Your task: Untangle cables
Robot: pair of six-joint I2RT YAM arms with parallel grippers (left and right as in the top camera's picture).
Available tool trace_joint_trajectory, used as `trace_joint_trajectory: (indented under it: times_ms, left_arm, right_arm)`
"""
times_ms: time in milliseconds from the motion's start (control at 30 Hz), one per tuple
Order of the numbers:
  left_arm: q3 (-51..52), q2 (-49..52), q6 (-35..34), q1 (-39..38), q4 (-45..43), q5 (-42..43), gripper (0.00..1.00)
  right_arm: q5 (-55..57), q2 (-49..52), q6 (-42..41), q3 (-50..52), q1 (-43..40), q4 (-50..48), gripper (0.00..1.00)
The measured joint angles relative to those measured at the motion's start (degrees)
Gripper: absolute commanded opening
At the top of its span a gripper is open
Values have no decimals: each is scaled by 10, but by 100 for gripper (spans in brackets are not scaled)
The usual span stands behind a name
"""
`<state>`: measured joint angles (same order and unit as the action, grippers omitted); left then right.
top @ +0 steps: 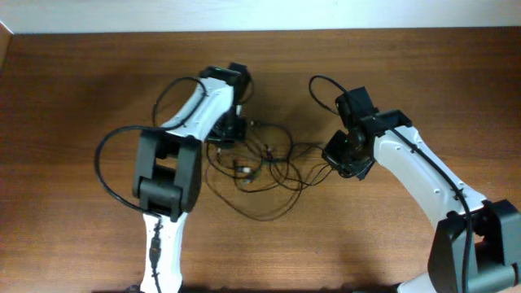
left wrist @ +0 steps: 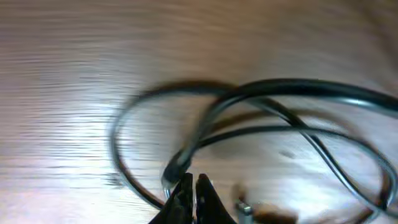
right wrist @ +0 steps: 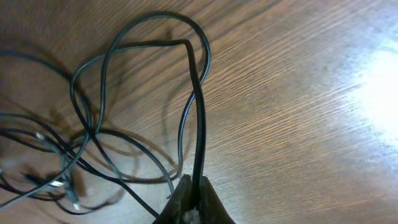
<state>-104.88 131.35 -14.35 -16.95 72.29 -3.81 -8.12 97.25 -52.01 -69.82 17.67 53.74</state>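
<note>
The cables (top: 262, 167) lie as one loose tangle on the middle of the desk (top: 73, 89), between the two arms. I cannot count them exactly: there are several thin black cords, crossing each other in many loops. At least two small bright plugs (right wrist: 59, 183) show in the right wrist view, and one plug shows in the left wrist view.

The right fingers (right wrist: 211, 206) are pressed together and pinch one cord at the right edge of the tangle; this cord goes straight up from them and bends into a loop. The left fingers (left wrist: 206, 198) are at the left edge, almost fully together, and one cord meets their tips; they seem to pinch it, but this view is blurred.

The desk is brown wood with fine grain. A pale wall (top: 244, 12) runs along its far edge. The left arm (top: 167, 171) covers a part of the tangle from above.
</note>
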Motion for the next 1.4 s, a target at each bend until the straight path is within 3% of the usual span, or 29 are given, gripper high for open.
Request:
trace_joint_trajectory:
  times_ms: [200, 500, 867, 1167, 1400]
  left_arm:
    - [0, 0, -46, 37, -10, -1, 4]
    - [0, 17, -52, 26, -16, 10, 3]
    - [0, 17, -52, 26, -18, 10, 2]
    - [0, 17, -52, 26, -18, 10, 2]
    - [0, 17, -52, 26, -18, 10, 3]
  right_arm:
    - [-34, -2, 124, -53, 28, 28, 4]
    - [-17, -29, 241, -337, 127, 177, 4]
    - [19, -35, 306, -711, 139, 158, 4]
    - [43, -37, 351, -759, 139, -27, 4]
    - [162, -38, 367, -757, 139, 118, 4]
